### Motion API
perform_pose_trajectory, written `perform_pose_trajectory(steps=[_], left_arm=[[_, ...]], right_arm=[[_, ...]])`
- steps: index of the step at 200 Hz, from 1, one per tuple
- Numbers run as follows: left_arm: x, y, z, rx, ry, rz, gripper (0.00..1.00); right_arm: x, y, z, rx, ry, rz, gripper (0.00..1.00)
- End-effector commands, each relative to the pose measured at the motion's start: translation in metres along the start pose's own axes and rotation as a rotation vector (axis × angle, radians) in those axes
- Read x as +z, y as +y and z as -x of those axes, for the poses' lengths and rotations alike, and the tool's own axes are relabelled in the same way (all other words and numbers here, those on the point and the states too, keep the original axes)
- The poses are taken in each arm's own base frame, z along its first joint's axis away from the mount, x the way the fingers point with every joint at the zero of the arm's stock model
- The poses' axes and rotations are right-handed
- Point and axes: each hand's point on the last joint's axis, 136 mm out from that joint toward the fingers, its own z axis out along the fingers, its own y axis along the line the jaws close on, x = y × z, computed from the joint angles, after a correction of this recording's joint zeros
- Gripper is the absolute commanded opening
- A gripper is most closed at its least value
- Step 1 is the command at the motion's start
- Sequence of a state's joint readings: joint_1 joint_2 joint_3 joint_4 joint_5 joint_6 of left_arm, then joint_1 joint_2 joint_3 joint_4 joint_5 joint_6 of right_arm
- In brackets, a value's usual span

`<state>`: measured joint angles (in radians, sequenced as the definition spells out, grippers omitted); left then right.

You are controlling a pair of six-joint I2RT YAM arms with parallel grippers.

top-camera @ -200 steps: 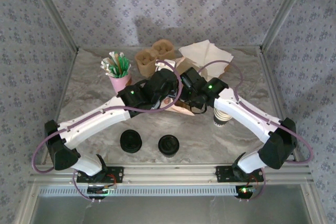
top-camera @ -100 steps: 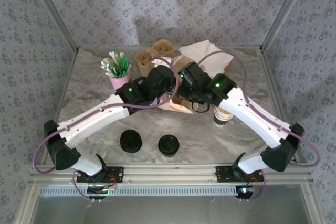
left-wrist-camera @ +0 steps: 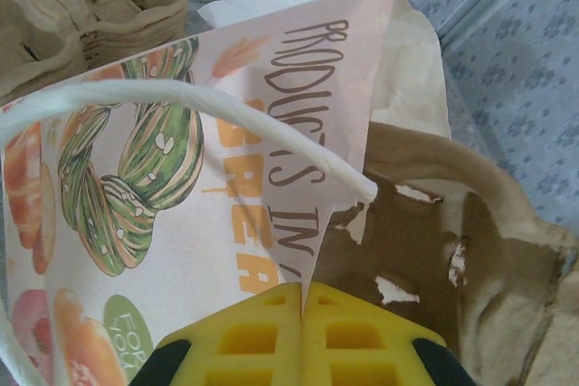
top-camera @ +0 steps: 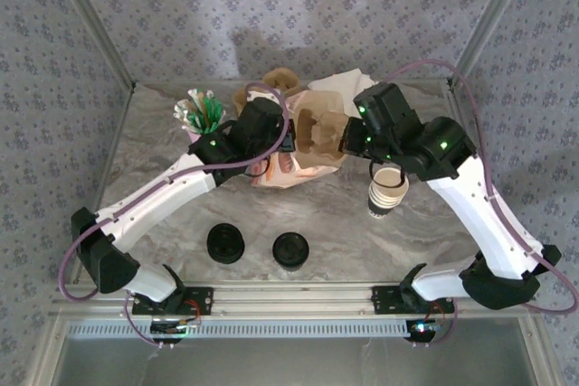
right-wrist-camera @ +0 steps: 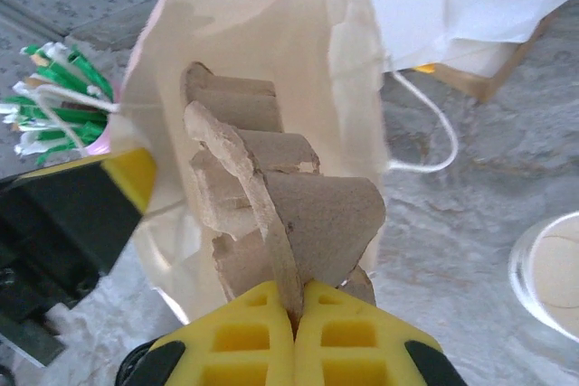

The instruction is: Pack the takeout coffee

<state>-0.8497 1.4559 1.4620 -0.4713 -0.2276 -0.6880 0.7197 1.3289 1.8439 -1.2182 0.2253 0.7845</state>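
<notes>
The left gripper (left-wrist-camera: 303, 303) is pinching the paper bag (left-wrist-camera: 217, 196) open while the right gripper (right-wrist-camera: 294, 309), lifted higher now, is feeding its gripped pulp cup carrier (right-wrist-camera: 303, 214) inside; packing is just starting.

Pale bag (left-wrist-camera: 226, 178) printed orange and green; brown carrier (right-wrist-camera: 308, 214).

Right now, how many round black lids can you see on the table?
2. One black lid sits near the front edge, left of centre; the second black lid sits just right of it. More may be stacked underneath either, hidden from above.
</notes>
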Motion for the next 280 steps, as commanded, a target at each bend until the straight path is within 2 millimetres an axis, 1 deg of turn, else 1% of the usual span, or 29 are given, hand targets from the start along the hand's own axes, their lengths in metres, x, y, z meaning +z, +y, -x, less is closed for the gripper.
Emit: perform_pose_trajectory(steps=[1, 19, 36, 62, 91, 103, 134, 155, 168, 172, 180, 191, 201, 213, 225, 244, 256, 264, 280], left_arm=[[-0.014, -0.008, 0.011, -0.126, -0.018, -0.089, 0.00], [-0.014, -0.008, 0.013, -0.190, -0.016, -0.113, 0.00], [-0.012, -0.008, 0.012, -0.246, -0.014, -0.133, 0.00], [-0.008, -0.005, 0.009, -0.348, -0.011, -0.146, 0.00], [-0.008, -0.005, 0.012, -0.430, -0.032, -0.161, 0.00], [-0.006, 0.001, 0.010, -0.456, -0.042, -0.146, 0.00], [0.004, 0.008, -0.001, -0.542, -0.038, -0.139, 0.00], [0.009, 0.009, -0.009, -0.555, -0.013, -0.135, 0.00], [0.009, 0.010, -0.009, -0.554, -0.012, -0.132, 0.00], [0.009, 0.010, -0.008, -0.551, -0.014, -0.131, 0.03], [0.006, 0.010, -0.005, -0.540, -0.021, -0.126, 0.13], [0.000, 0.009, 0.001, -0.519, -0.035, -0.124, 0.21], [-0.008, 0.008, 0.008, -0.488, -0.054, -0.116, 0.31], [-0.023, 0.007, 0.023, -0.437, -0.092, -0.109, 0.44], [-0.041, 0.006, 0.039, -0.373, -0.134, -0.094, 0.58], [-0.075, 0.003, 0.068, -0.235, -0.204, -0.073, 0.67], [-0.099, -0.004, 0.088, -0.123, -0.241, -0.078, 0.72], [-0.113, -0.014, 0.100, -0.030, -0.254, -0.102, 0.74], [-0.131, -0.047, 0.114, 0.181, -0.209, -0.232, 0.83]], right_arm=[[-0.020, -0.023, 0.008, -0.031, -0.025, -0.047, 0.00], [-0.023, -0.032, 0.013, -0.005, -0.033, -0.052, 0.00], [-0.029, -0.034, 0.021, 0.030, -0.061, -0.025, 0.00], [-0.038, -0.030, 0.035, 0.082, -0.117, 0.045, 0.00], [-0.045, -0.024, 0.048, 0.116, -0.145, 0.101, 0.00], [-0.048, -0.022, 0.052, 0.124, -0.150, 0.114, 0.00], [-0.053, -0.018, 0.058, 0.165, -0.163, 0.153, 0.00], [-0.054, -0.017, 0.060, 0.183, -0.162, 0.168, 0.00], [-0.055, -0.018, 0.062, 0.192, -0.165, 0.173, 0.00], [-0.055, -0.018, 0.062, 0.194, -0.162, 0.173, 0.00], [-0.055, -0.019, 0.063, 0.200, -0.165, 0.174, 0.00], [-0.055, -0.019, 0.064, 0.207, -0.167, 0.177, 0.00], [-0.055, -0.020, 0.065, 0.214, -0.168, 0.180, 0.00], [-0.054, -0.019, 0.067, 0.228, -0.171, 0.188, 0.00], [-0.053, -0.019, 0.069, 0.242, -0.170, 0.199, 0.00], [-0.052, -0.016, 0.073, 0.253, -0.175, 0.218, 0.00], [-0.052, -0.013, 0.075, 0.255, -0.177, 0.238, 0.00], [-0.053, -0.010, 0.077, 0.254, -0.180, 0.254, 0.00], [-0.054, -0.002, 0.078, 0.247, -0.178, 0.302, 0.00]])
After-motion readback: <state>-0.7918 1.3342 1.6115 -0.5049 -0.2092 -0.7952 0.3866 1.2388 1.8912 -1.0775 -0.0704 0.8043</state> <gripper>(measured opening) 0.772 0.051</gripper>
